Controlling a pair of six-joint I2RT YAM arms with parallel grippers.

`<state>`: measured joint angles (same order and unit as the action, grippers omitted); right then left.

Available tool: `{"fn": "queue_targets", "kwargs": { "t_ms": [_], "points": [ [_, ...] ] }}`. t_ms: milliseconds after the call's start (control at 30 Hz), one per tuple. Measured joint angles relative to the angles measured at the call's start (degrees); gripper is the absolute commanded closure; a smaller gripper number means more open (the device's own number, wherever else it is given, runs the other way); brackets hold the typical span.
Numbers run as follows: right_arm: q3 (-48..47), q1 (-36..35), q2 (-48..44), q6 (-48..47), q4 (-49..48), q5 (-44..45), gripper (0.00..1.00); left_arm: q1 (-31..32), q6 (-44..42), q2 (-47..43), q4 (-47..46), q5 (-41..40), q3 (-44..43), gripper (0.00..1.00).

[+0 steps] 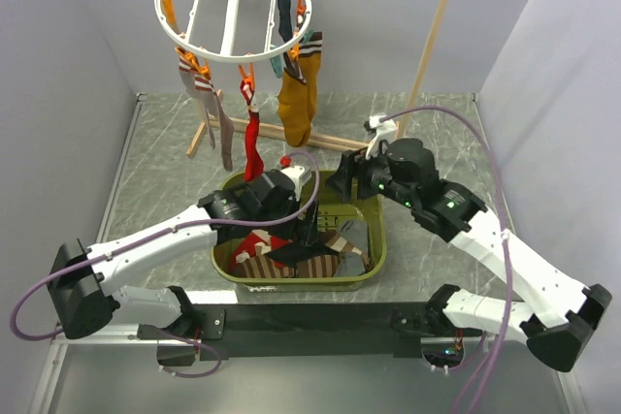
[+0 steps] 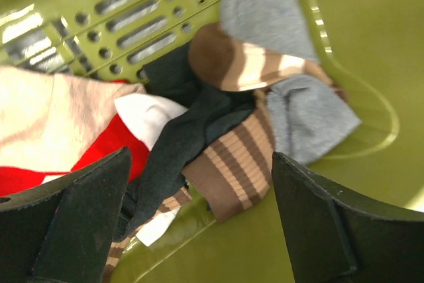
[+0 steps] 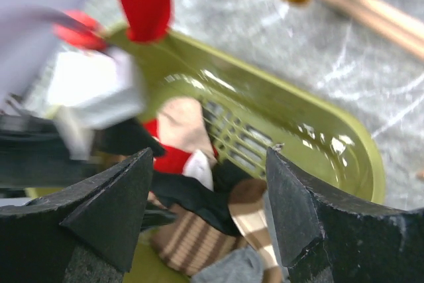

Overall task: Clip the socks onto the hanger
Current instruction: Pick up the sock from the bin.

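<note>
The white ring hanger (image 1: 231, 7) hangs at the back with several socks clipped on: a striped one (image 1: 206, 94), a red one (image 1: 253, 147) and a mustard one (image 1: 297, 94). More socks lie in the green basket (image 1: 376, 259): brown-tan striped (image 2: 235, 164), dark navy (image 2: 185, 137), grey (image 2: 308, 111) and red with white (image 2: 112, 137). My left gripper (image 2: 199, 230) is open and empty, well above the pile in the basket. My right gripper (image 3: 209, 210) is open and empty, above the basket's far right rim, looking down at the socks (image 3: 192, 236).
The wooden-framed rack (image 1: 432, 36) with its metal rod stands at the back and carries the hanger. Its wooden foot (image 1: 320, 138) lies on the marble table just behind the basket. Grey walls close in on both sides.
</note>
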<state>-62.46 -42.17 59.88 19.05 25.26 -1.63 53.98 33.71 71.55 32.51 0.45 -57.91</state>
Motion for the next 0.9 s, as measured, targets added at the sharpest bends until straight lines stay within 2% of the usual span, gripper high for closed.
{"fn": "queue_targets", "kwargs": {
  "t_ms": [267,500,567,600,633,700,733,800,833,900],
  "points": [
    [-3.4,0.0,-3.2,1.4,2.8,2.9,0.25,1.5,8.6,-1.2,-0.2,-6.0,5.7,0.01],
    [-3.3,0.0,-4.7,5.9,7.0,5.2,0.25,1.1,18.3,-3.0,4.9,-10.9,11.3,0.01],
    [-3.3,0.0,-4.7,6.3,7.7,5.2,0.25,1.1,19.8,-4.7,4.5,-11.7,13.1,0.07],
    [-3.3,0.0,-4.5,6.3,8.2,5.2,0.25,1.1,20.2,-5.2,4.4,-12.0,13.9,0.12],
    [-3.3,0.0,-4.3,6.4,8.5,5.1,0.25,1.1,20.6,-5.3,4.2,-12.2,14.3,0.24],
    [-3.3,0.0,-3.7,6.6,9.2,5.0,0.25,1.1,21.0,-4.5,3.5,-12.3,14.6,0.38],
    [-3.3,0.0,-3.5,6.7,9.4,4.9,0.25,1.1,21.0,-3.9,2.8,-12.4,14.6,0.54],
    [-3.1,0.0,-3.4,6.9,9.4,4.7,0.25,1.2,21.4,-2.7,0.9,-12.9,14.6,0.72],
    [-3.1,0.0,-3.4,6.9,9.3,4.6,0.26,1.2,21.6,-2.4,0.1,-13.4,14.6,0.99],
    [-3.1,-0.1,-3.4,6.9,9.2,4.2,0.26,1.3,21.8,-2.5,-0.7,-15.0,14.4,0.99]
  ]
}}
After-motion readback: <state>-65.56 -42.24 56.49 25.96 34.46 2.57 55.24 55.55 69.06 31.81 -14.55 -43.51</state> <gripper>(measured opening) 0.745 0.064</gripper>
